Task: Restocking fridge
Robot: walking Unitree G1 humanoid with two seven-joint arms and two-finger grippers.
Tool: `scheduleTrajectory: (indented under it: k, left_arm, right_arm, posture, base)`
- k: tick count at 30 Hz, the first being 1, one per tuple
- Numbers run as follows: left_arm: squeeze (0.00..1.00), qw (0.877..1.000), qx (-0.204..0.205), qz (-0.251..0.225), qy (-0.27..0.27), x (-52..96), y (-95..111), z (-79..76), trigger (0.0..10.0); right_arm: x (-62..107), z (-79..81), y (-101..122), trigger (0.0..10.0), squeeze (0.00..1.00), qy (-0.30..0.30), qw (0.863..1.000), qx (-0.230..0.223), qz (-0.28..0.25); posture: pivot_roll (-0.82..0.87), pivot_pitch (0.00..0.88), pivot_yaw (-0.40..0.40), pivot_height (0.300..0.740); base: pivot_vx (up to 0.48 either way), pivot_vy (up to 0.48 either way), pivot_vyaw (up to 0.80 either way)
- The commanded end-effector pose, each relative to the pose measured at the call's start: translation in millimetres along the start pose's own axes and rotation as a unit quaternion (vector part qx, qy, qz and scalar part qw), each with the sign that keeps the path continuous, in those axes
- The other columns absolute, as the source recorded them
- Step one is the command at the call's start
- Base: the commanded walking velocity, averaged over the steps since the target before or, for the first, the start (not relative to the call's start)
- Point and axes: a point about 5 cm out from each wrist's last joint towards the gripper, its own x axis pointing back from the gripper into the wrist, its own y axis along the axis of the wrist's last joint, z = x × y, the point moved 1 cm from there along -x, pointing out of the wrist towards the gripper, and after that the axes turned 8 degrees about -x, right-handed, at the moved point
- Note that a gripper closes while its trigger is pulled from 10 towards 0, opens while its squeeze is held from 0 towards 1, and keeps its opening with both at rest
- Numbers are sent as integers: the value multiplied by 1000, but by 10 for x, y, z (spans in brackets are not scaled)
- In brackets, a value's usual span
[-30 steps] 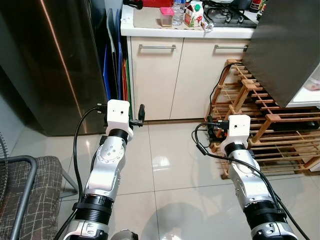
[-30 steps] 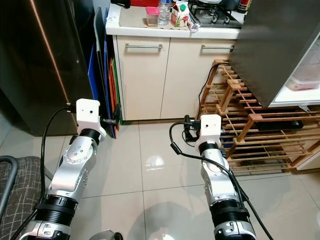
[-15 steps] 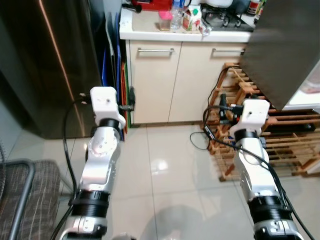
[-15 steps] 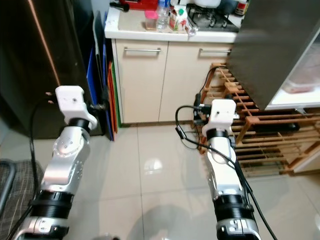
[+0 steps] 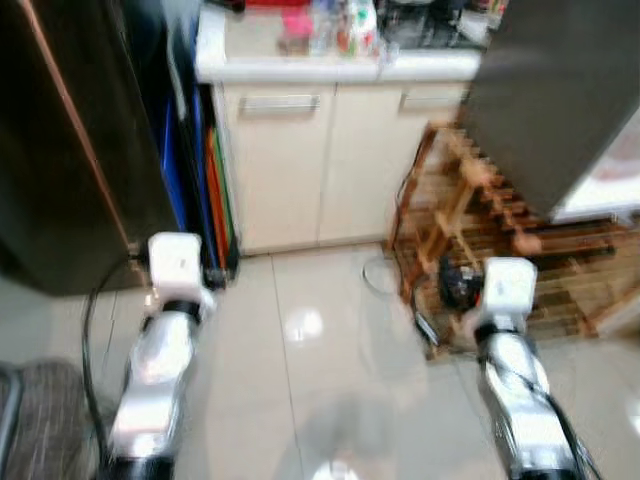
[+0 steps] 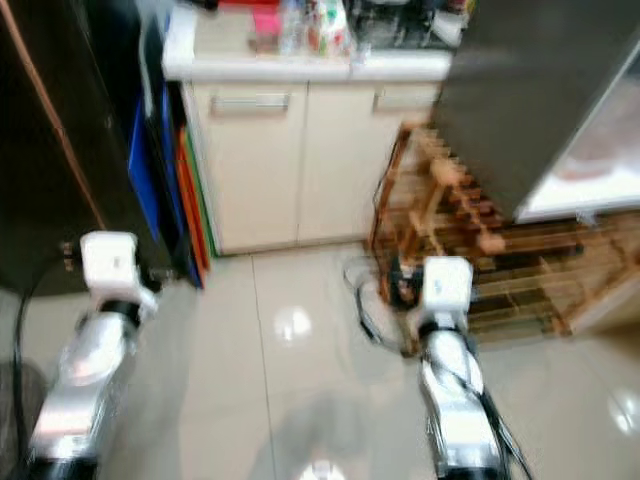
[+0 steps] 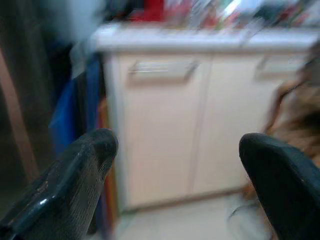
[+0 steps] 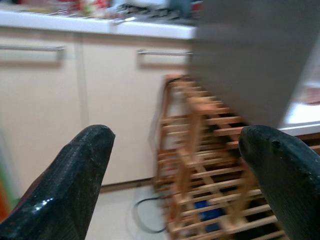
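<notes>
A tall dark steel fridge [image 5: 60, 150] stands at the left. A grey open door [image 5: 560, 90] with a white shelf [image 5: 610, 190] juts in from the upper right. Several blurred bottles and a carton [image 5: 330, 25] stand on the white counter [image 5: 300, 68] ahead. My left gripper [image 7: 180, 150] is open and empty, held out low in front of the cream cabinets [image 7: 165, 130]. My right gripper [image 8: 175, 150] is also open and empty, facing the wooden rack [image 8: 205, 150]. Both silver arms reach forward over the floor, the left arm [image 5: 160, 340] and the right arm [image 5: 510, 360].
Blue, red and green boards [image 5: 205, 170] lean between the fridge and the cabinets. The wooden rack [image 5: 470, 200], with black cables [image 5: 415, 300] at its foot, stands under the open door at the right. Glossy white floor tiles [image 5: 320, 360] lie between my arms.
The whole picture has shifted and blurred, so the camera is moving. Both arms stay stretched forward, and both grippers stay open and empty.
</notes>
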Motion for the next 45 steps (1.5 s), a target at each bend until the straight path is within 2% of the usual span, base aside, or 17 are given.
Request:
scheduleTrajectory:
  k: [1,5,10,20,28,30,41,45]
  left_arm:
    - [0,1000,-4,-16,-13,-24,87,-84,10000]
    - [0,999,-5,-43,-20,-89,221,-153,10000]
    - [0,999,3,-40,-4,-134,230,-118,10000]
    - [0,999,5,-45,-7,-156,267,-183,10000]
    - [0,999,-6,-45,-13,-174,289,-248,10000]
    - [0,999,-10,-44,-13,-188,297,-258,10000]
    - [0,999,-20,-45,-12,-201,298,-253,10000]
    - [0,998,-26,-49,-23,-203,308,-289,10000]
  right_arm:
    - [-55,13,87,10000,0,-3,1000,-1,-13]
    - [-134,56,174,10000,0,3,1000,-3,-22]
    - [-214,15,218,10000,0,-4,1000,0,-26]
    - [-239,41,179,10000,0,-5,1000,-7,-17]
    - [-277,70,176,10000,0,1,1000,4,-13]
    - [-297,74,183,10000,0,-2,1000,-5,-14]
    - [-341,116,232,10000,0,6,1000,-5,-25]
    - [-349,124,241,10000,0,10,1000,2,-30]
  posture:
    - [-45,0,-47,740]
    - [-45,0,-45,740]
    - [-46,0,-44,740]
    - [-45,0,-42,740]
    - [-47,0,-44,740]
    - [-44,0,-44,740]
    - [-43,0,-41,740]
    - [-41,0,-40,740]
  base:
    - [450,0,0]
    - [477,0,0]
    - [478,0,0]
    - [474,0,519]
    - [478,0,183]
    - [469,0,366]
    - [464,0,0]
    - [311,-353,344]
